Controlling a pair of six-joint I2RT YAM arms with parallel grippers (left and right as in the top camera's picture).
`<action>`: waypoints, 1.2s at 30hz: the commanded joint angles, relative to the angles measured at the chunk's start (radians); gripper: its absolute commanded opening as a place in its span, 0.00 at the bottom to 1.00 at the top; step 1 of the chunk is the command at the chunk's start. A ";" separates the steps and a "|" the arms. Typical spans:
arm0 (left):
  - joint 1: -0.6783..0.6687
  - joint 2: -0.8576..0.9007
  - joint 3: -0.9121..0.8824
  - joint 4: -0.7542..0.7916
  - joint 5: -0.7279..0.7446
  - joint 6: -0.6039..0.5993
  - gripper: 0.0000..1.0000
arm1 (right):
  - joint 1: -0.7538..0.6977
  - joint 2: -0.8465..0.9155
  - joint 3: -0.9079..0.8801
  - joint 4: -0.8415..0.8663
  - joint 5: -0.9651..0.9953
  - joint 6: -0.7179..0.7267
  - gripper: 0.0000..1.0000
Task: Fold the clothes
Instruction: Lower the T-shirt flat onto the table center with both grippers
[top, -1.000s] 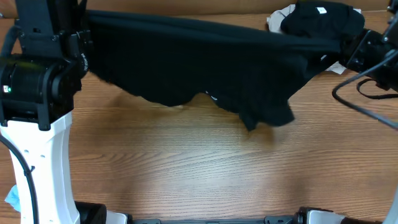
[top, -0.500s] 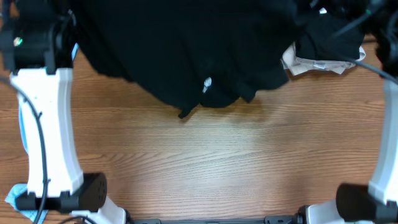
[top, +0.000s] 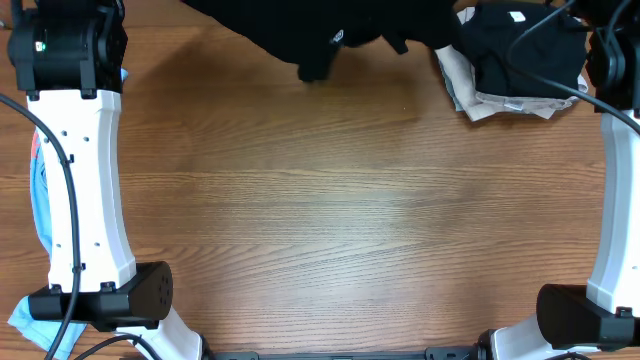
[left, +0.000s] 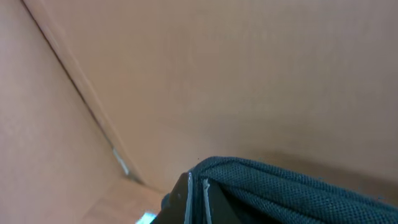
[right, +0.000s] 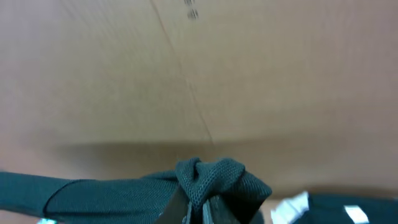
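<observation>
Lying at desk left edge, partly behind an arm: light blue shirt | left claw clenched on black T-shirt | T-shirt spans desk's far edge | right claw clenched on its bunched fabric | black-and-beige pile far right

black shirt: cut by top edge | blue shirt: behind left arm

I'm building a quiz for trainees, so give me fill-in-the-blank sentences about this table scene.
The left pincer and right pincer are both shut on the ___ shirt. In the far-right pile, the bottom garment is ___. The light blue cloth lies beside the ___ arm.
Missing: black; beige; left.
</observation>
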 joint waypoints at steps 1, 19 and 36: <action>0.048 -0.005 0.021 -0.097 -0.079 0.012 0.04 | -0.023 0.011 0.025 -0.057 0.100 -0.037 0.04; 0.074 0.216 0.016 -0.906 0.146 -0.150 0.04 | -0.021 0.193 0.011 -0.763 0.070 -0.043 0.04; 0.073 -0.071 -0.483 -0.885 0.243 -0.146 0.04 | 0.082 -0.286 -0.749 -0.681 0.058 0.058 0.04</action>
